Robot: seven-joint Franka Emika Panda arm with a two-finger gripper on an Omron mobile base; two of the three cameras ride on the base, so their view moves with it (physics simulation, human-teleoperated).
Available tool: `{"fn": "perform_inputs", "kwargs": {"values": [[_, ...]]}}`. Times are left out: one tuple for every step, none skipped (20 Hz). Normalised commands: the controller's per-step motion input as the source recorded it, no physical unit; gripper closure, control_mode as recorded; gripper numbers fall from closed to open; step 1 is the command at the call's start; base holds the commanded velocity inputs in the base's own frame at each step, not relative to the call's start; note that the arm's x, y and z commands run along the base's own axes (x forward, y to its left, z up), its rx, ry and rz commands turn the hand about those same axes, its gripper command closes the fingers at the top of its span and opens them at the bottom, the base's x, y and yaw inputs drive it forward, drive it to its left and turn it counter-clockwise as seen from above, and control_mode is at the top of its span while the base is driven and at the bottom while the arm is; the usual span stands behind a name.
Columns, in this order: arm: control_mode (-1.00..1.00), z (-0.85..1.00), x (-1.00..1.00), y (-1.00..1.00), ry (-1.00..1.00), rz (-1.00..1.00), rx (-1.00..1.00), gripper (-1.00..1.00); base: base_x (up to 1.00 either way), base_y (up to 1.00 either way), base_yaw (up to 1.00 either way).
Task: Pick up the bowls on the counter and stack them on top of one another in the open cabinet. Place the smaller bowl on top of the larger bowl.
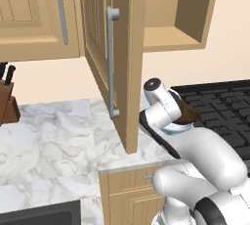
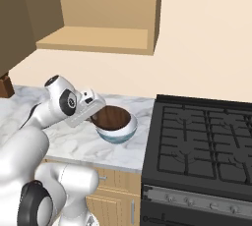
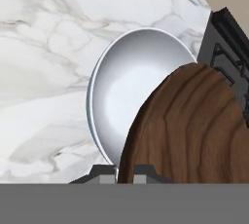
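Nearest the hand camera, the gripper [image 3: 125, 173] is clenched on the rim of the smaller bowl [image 3: 189, 125], holding it just above the larger bowl [image 2: 117, 132], which sits on the counter [image 2: 78, 144] beside the stove [image 2: 206, 141]. By my reading, nothing is stored yet: both bowls must still reach the open cabinet [image 2: 93, 41]. I count two bowls, one brown and one white.

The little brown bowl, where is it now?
The smaller bowl is in the gripper, just over the larger bowl on the counter, left of the stove.
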Motion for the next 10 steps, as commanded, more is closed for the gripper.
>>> {"fn": "perform_inputs", "kwargs": {"values": [[-1.00, -0.07, 0.06, 0.00, 0.00, 0.00, 0.04, 1.00, 0.00, 0.00, 0.00], [-1.00, -0.07, 0.07, 0.00, 0.00, 0.00, 0.04, 1.00, 0.00, 0.00, 0.00], [-1.00, -0.06, 0.07, 0.00, 0.00, 0.00, 0.04, 1.00, 0.00, 0.00, 0.00], [-1.00, -0.07, 0.07, 0.00, 0.00, 0.00, 0.04, 1.00, 0.00, 0.00, 0.00], [-1.00, -0.07, 0.07, 0.00, 0.00, 0.00, 0.04, 1.00, 0.00, 0.00, 0.00], [-1.00, -0.08, 0.08, 0.00, 0.00, 0.00, 0.04, 1.00, 0.00, 0.00, 0.00], [-1.00, -0.09, 0.09, 0.00, 0.00, 0.00, 0.04, 1.00, 0.00, 0.00, 0.00], [-1.00, -0.10, 0.09, 0.00, 0.00, 0.00, 0.04, 1.00, 0.00, 0.00, 0.00], [-1.00, -0.10, 0.10, 0.00, 0.00, 0.00, 0.04, 1.00, 0.00, 0.00, 0.00], [-1.00, -0.10, 0.11, 0.00, 0.00, 0.00, 0.04, 1.00, 0.00, 0.00, 0.00]]}}
